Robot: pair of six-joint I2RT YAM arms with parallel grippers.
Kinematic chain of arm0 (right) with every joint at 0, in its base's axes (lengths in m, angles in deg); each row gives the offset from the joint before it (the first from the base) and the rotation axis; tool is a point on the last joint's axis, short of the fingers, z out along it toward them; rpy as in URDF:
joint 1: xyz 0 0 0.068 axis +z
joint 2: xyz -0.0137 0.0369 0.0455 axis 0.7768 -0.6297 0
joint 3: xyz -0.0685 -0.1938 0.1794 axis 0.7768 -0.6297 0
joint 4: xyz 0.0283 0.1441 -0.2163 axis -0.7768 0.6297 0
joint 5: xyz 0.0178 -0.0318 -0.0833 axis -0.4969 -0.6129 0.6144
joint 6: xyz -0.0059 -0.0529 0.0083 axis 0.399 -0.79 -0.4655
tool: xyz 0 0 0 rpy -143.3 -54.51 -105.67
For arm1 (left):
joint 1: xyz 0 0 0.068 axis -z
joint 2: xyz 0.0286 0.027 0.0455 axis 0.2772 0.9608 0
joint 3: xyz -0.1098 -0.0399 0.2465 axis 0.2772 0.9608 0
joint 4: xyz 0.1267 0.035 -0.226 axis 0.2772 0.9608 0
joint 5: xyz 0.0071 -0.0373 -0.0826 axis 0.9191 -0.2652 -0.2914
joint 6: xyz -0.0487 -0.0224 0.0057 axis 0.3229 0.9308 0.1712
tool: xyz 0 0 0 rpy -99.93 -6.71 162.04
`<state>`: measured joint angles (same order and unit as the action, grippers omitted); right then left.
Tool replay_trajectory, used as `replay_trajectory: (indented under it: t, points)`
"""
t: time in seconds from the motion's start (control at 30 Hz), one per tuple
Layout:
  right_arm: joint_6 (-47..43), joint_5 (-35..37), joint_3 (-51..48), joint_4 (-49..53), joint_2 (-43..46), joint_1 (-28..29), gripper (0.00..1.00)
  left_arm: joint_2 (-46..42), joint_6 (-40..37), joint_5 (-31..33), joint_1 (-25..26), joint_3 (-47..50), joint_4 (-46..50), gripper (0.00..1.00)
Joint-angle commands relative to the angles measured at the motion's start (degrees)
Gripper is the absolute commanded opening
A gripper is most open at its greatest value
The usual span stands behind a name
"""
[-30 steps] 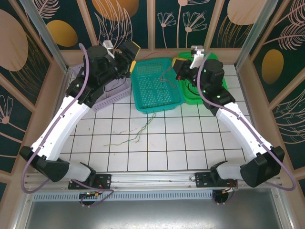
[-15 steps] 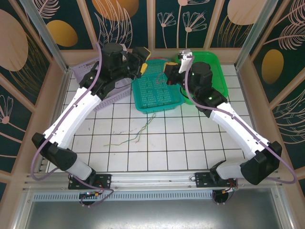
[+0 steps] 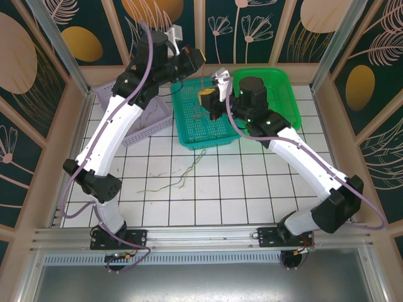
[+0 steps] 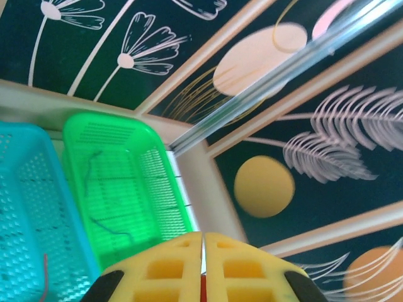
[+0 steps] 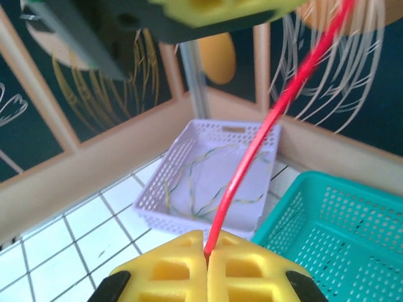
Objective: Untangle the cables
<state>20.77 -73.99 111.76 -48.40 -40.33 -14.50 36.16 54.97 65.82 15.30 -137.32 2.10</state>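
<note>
A red cable (image 5: 252, 163) runs taut between my two grippers above the teal basket (image 3: 186, 139). In the right wrist view my right gripper (image 5: 206, 251) is shut on its lower end, and the strand rises to my left gripper (image 5: 214, 9) overhead. The left gripper (image 4: 203, 251) is shut with a sliver of the red cable (image 4: 203, 290) between its yellow pads. From above, the left gripper (image 3: 198, 56) sits high at the back and the right gripper (image 3: 206, 100) just below it, with the red cable (image 3: 203, 80) between them. Thin green and yellow cables (image 3: 178, 179) lie loose on the tiles.
A lilac basket (image 5: 189, 141) at the back left holds yellow-green strands (image 5: 208, 189). A green basket (image 4: 157, 163) at the back right holds a dark wire (image 4: 94, 163). Frame posts and patterned walls ring the tiled table (image 3: 252, 189).
The left arm swung up and right from the lilac basket and shut on the red cable. The right gripper carried the cable left, from the green basket to over the teal one.
</note>
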Motion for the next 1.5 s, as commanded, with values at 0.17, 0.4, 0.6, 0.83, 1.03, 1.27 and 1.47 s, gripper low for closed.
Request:
replay_trajectory:
  t: [0.17,0.4,0.6,0.83,1.03,1.27,1.47]
  points:
    - [-0.5,-16.8,-0.8,15.4,-3.9,1.4,0.00,-4.7,-22.1,3.9,-1.6,6.4,-24.1,0.00]
    - [6.2,-20.4,1.4,14.2,-6.0,-3.6,0.00,-4.2,-29.7,13.9,-1.7,3.6,-20.2,0.39]
    - [11.0,-19.2,2.0,11.4,-6.4,-8.1,0.00,-6.2,-29.4,34.1,-1.6,2.6,-11.3,0.76]
    - [15.4,-10.5,9.6,14.9,-12.8,-10.8,0.00,-19.3,-19.2,37.6,-1.6,22.2,-9.7,0.77]
    - [23.3,-5.8,17.2,20.1,-23.0,-11.3,0.00,-27.3,-10.1,31.9,-1.6,37.6,-7.9,0.74]
    - [29.8,3.0,32.3,29.7,-39.7,-9.3,0.18,-33.7,0.8,26.0,-1.5,52.2,-3.8,0.69]
    - [33.4,8.0,39.1,32.0,-40.8,-8.7,0.47,-36.1,7.9,25.0,-1.4,59.6,5.8,0.68]
